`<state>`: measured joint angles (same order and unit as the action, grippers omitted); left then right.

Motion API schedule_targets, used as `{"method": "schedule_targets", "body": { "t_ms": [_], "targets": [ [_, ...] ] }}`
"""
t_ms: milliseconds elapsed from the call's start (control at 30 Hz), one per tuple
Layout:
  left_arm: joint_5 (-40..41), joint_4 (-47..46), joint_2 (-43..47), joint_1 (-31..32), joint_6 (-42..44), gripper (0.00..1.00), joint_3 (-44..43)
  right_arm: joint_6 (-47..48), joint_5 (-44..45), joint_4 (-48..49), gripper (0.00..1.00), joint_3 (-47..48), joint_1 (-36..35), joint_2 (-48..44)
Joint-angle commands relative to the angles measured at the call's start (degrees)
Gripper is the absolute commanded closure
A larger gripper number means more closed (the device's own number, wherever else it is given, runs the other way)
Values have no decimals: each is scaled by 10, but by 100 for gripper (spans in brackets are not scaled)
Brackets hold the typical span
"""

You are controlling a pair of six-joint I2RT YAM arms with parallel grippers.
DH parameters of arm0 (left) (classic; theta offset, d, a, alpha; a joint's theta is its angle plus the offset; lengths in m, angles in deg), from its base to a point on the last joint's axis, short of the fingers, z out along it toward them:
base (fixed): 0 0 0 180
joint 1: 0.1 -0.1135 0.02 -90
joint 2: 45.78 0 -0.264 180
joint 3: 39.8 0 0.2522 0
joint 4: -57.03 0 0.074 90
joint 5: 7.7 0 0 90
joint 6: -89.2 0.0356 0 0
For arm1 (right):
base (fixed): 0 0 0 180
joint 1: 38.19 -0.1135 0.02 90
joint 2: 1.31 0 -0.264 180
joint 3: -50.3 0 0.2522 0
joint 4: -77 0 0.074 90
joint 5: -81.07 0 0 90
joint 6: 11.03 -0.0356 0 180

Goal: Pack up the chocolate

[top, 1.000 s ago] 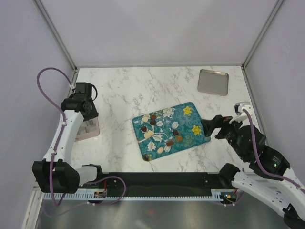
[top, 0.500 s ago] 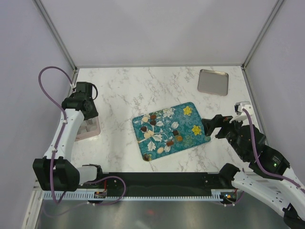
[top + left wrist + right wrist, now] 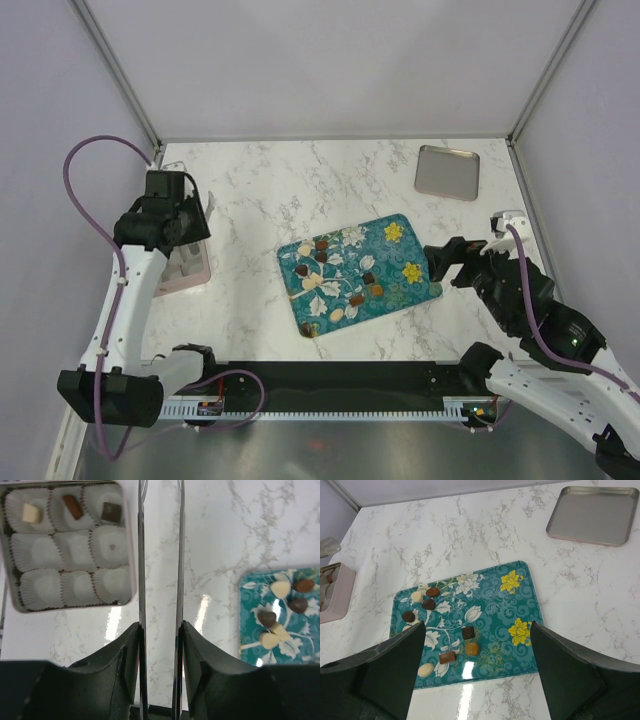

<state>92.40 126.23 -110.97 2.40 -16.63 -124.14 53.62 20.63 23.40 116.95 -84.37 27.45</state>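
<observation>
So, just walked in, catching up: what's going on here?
Two robot arms are packing chocolates from a teal tray into a box of paper cups. Three pieces sit in one row. The left fingers hang empty by the box; the right fingers hover open at the tray's edge.

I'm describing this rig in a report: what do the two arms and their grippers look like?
The left arm and right arm both have white links and black joints, with a purple cable running along each. The left gripper carries two long, thin, shiny metal blades on black mounts. The right gripper has broad, matte black fingers.
</observation>
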Motion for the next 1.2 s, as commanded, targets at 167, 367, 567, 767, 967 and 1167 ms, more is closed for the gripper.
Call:
{"method": "schedule_targets", "body": {
  "t_ms": [167,367,567,767,967,1167],
  "targets": [
    [-48,-7,25,216,-11,57,-1,13,47,5,6,39,-1,36],
    [-35,-35,7,376,-48,56,5,-9,41,6,6,46,-1,46],
    [-24,-63,-36,449,-60,55,44,-22,37,5,7,49,-2,53],
    [-1,-75,-52,475,-75,54,65,-18,41,-1,7,64,-1,62],
    [10,-76,-50,478,-75,52,66,-17,40,-1,7,62,-1,60],
    [25,-77,-47,479,-75,51,67,-16,43,-1,7,58,-1,56]
  ]
}}
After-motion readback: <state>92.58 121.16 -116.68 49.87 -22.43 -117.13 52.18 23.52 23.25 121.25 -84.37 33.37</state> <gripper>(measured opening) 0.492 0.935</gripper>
